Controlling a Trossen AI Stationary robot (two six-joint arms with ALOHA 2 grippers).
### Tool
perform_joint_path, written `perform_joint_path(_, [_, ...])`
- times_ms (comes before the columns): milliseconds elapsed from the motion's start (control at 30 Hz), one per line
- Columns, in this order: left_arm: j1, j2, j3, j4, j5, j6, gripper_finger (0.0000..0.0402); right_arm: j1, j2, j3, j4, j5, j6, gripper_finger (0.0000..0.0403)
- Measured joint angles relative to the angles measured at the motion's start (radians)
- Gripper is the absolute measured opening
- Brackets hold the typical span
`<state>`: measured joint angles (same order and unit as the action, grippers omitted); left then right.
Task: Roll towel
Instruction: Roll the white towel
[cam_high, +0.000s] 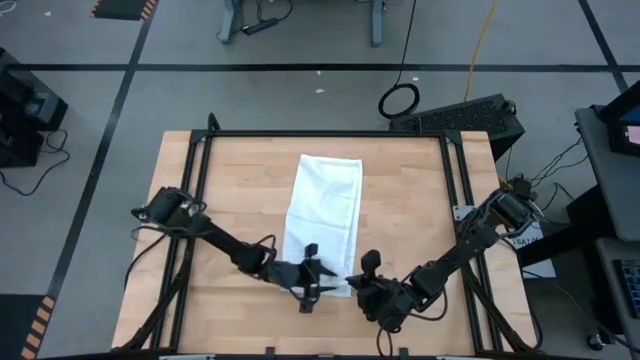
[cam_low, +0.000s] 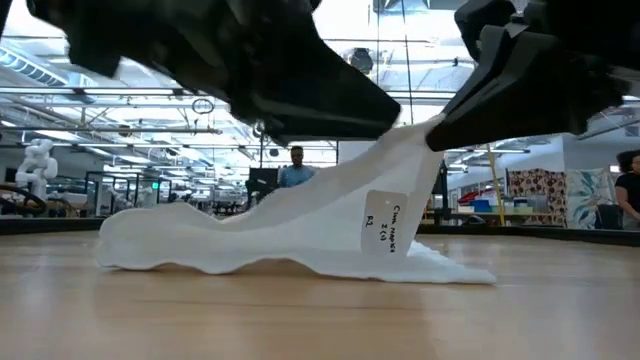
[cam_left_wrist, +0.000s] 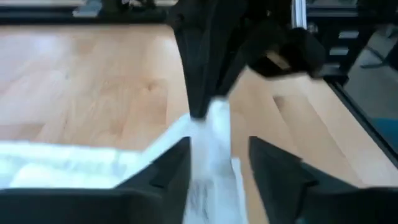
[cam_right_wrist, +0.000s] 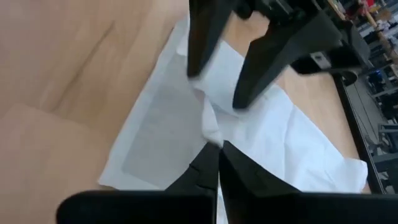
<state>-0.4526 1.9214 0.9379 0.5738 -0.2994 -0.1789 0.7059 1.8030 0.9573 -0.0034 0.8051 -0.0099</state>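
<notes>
Two claws meet at the towel's near edge, which is pulled up off the counter.

The towel (cam_high: 325, 220) lies lengthwise down the middle of the counter (cam_high: 410, 190), its near end raised in a peak. The right claw (cam_right_wrist: 214, 149) is pinched tight on that raised cloth; the left claw (cam_left_wrist: 217, 158) stands parted around the same fold, gripping nothing. Both arms reach low from the counter's left and right sides, angled inward, wrists almost touching. To start the roll well, I judge the edge should be carried evenly over the flat part, with both corners level, so the roll begins straight and tight.
</notes>
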Motion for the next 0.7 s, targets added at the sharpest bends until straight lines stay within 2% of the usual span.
perform_joint_path(133, [-0.063,-0.057,0.0,-0.224,-0.024,-0.055,0.0209,0.021,0.0,0.0,-0.022,-0.001,0.005,0.0002])
perform_joint_path(400, [-0.167,-0.071,-0.001,-0.518,-0.077,-0.25,0.0214,0.043,0.0,0.0,-0.024,-0.001,0.038,0.0001])
perform_joint_path(467, [-0.194,-0.071,-0.001,-0.56,-0.128,-0.283,0.0214,0.042,0.0,0.0,-0.025,0.0,0.054,0.0001])
perform_joint_path(633, [-0.277,-0.071,-0.001,-0.58,-0.347,-0.292,0.0214,0.042,0.0,0.0,-0.025,0.0,0.07,0.0001])
perform_joint_path(700, [-0.299,-0.071,-0.001,-0.607,-0.387,-0.325,0.0214,0.043,0.0,0.0,-0.025,0.0,0.079,0.0001])
